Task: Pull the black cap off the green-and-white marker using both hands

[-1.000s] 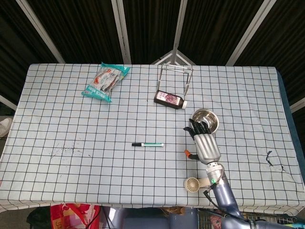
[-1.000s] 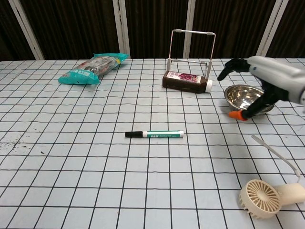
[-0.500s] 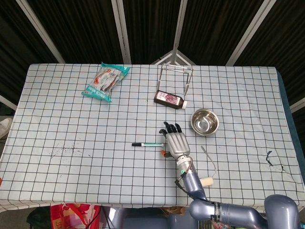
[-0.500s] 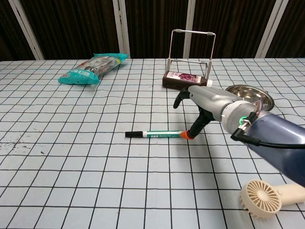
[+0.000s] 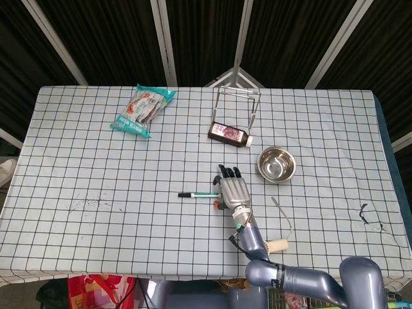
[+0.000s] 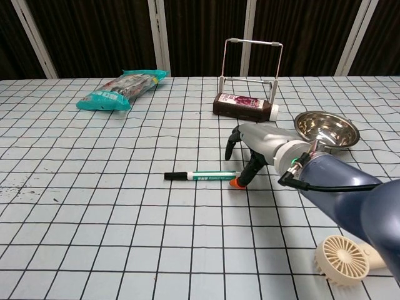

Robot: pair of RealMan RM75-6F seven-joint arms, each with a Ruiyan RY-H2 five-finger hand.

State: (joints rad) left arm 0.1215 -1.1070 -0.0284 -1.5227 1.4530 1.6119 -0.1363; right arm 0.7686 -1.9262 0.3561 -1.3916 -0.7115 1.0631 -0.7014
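Note:
The green-and-white marker (image 5: 206,194) (image 6: 214,176) lies flat on the checked cloth near the middle, its black cap (image 5: 184,194) (image 6: 175,176) pointing left. My right hand (image 5: 234,191) (image 6: 253,142) hovers arched over the marker's right end, fingers apart and holding nothing. Its orange-tipped thumb (image 6: 236,183) comes down to the cloth just beside that end. I cannot tell whether it touches the marker. My left hand shows in neither view.
A steel bowl (image 5: 277,165) (image 6: 326,129) sits right of the hand. A brown bottle (image 5: 230,134) (image 6: 245,104) lies in front of a wire rack (image 5: 238,90) (image 6: 252,41) behind it. A snack bag (image 5: 143,110) (image 6: 122,89) is far left. A small cream fan (image 6: 342,259) lies near the front edge.
My right hand has swept left from beside the steel bowl to the marker's right end and lowered toward the cloth. The marker has not moved.

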